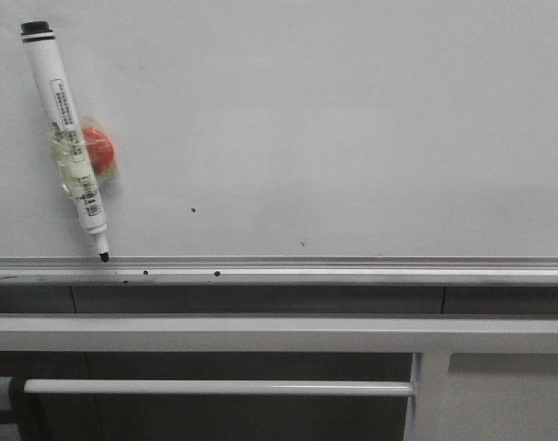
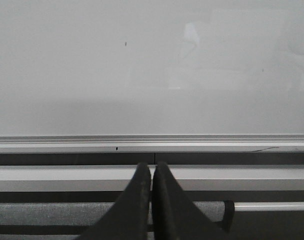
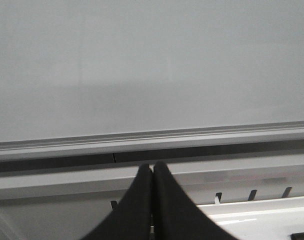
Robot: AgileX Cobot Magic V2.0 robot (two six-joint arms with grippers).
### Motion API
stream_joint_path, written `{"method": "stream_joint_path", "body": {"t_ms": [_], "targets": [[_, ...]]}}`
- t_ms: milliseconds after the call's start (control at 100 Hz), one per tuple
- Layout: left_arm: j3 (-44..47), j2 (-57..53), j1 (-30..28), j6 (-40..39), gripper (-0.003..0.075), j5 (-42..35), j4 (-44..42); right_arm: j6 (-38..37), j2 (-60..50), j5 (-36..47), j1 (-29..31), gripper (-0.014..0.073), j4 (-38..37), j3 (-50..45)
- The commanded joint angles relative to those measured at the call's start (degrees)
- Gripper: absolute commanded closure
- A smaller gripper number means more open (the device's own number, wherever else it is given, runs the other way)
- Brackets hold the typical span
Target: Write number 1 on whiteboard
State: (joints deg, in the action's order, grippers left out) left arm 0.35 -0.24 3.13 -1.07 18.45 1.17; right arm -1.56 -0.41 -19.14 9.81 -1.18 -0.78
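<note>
The left end effector point(image 2: 152, 172) is closed, its two black fingers pressed together, holding nothing. The right end effector point(image 3: 152, 172) is closed and empty too. Both point at the whiteboard point(image 1: 352, 119), low near its silver rail point(image 1: 352, 273). A marker point(image 1: 69, 138) hangs slanted on the board's left part beside a red magnet point(image 1: 99, 149), tip down at the rail. No stroke of number 1 is visible.

My front camera shows the whiteboard point(image 1: 352, 119): a large, glossy, pale grey-white board standing upright, closed below by a silver aluminium rail. I see only a few tiny dark specks low on its surface; I see no marker stroke on it in any view.
</note>
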Motion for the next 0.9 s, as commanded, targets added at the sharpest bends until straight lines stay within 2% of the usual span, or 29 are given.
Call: {"method": "stream_joint_path", "body": {"t_ms": [0,360,630,730,890], "targets": [[0.3,-1.4,0.5,0.0,0.0741,-4.1,0.5,0.2,-1.0,0.8,0.2,0.0657,0.1,-1.5],[0.3,-1.4,0.5,0.0,0.0741,-4.8,-0.1,0.2,-1.0,0.8,0.2,0.0657,0.1,-1.5],[0.3,-1.4,0.5,0.0,0.0741,-21.8,-0.3,0.2,-1.0,3.8,0.2,0.0657,-0.6,-1.5],[0.3,-1.4,0.5,0.0,0.0741,-24.1,-0.3,0.2,-1.0,8.6,0.2,0.0657,-0.6,-1.5],[0.3,-1.4,0.5,0.0,0.0741,-24.1,-0.2,0.2,-1.0,9.4,0.2,0.0657,-0.6,-1.5]]}}
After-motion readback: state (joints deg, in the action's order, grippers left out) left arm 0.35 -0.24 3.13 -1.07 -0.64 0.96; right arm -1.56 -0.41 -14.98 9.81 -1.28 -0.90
